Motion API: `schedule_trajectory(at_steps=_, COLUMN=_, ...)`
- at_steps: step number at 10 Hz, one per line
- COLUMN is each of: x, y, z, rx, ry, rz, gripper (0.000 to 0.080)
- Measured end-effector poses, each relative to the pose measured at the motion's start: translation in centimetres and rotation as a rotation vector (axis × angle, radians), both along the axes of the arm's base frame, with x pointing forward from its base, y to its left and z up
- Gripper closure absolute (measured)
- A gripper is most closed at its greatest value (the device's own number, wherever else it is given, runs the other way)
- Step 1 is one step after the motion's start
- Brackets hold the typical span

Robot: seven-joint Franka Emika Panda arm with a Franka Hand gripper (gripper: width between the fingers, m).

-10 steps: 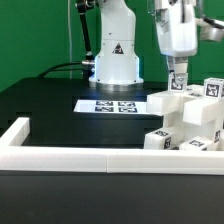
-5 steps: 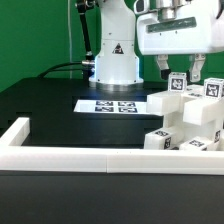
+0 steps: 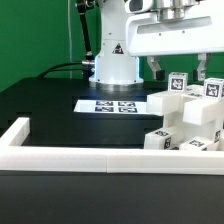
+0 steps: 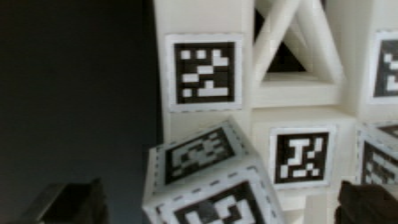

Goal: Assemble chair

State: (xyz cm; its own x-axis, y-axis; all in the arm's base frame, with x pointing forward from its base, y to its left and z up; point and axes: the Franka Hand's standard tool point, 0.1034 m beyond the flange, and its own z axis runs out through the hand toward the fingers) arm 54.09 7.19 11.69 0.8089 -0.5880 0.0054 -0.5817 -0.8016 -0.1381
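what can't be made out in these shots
- Chair parts: cut off by the exterior view's right edge, so their count and joins are unclear.
- Gripper: nothing visibly held; wrist view shows only two dark blurred fingers.
- Marker board: tags too small to read.

Behind your work area hangs a flat green backdrop (image 3: 35, 35), evenly lit with no hard shadows. Your counter (image 3: 50, 105) is matte black, with a dark cable (image 3: 62, 68) trailing across its far side. The marker board (image 3: 112, 105) lies flat on it, and a long white border rail (image 3: 90, 158) fences the near edge, turning a corner at the exterior view's left.
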Motion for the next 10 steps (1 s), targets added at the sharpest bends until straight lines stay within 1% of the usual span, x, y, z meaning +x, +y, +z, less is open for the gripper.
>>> schedule_trajectory(at_steps=2, x=-0.06, y=0.0, z=-0.08, rx=-0.052, ry=-0.004, rz=0.154, gripper=0.0151)
schedule_trajectory(at_steps=3, x=-0.07, y=-0.02, z=-0.11, rx=-0.069, ry=-0.009, rz=0.22, gripper=0.0151)
schedule_trajectory(at_steps=5, x=-0.11, y=-0.17, z=-0.2, rx=-0.083, ry=-0.023, rz=0.349, gripper=0.0151)
schedule_trajectory(at_steps=6, x=-0.1, y=-0.19, z=-0.2, rx=-0.083, ry=-0.024, rz=0.351, gripper=0.0244)
schedule_trajectory(at_steps=7, x=-0.1, y=-0.19, z=-0.2, rx=-0.083, ry=-0.024, rz=0.35, gripper=0.0244)
schedule_trajectory(at_steps=8, x=-0.1, y=-0.18, z=-0.2, rx=-0.083, ry=-0.024, rz=0.35, gripper=0.0413)
schedule_trajectory(at_steps=9, x=-0.1, y=-0.18, z=-0.19, rx=-0.081, ry=-0.023, rz=0.335, gripper=0.0514)
schedule_trajectory(at_steps=10, x=-0.1, y=-0.18, z=-0.19, rx=-0.08, ry=-0.022, rz=0.32, gripper=0.0514)
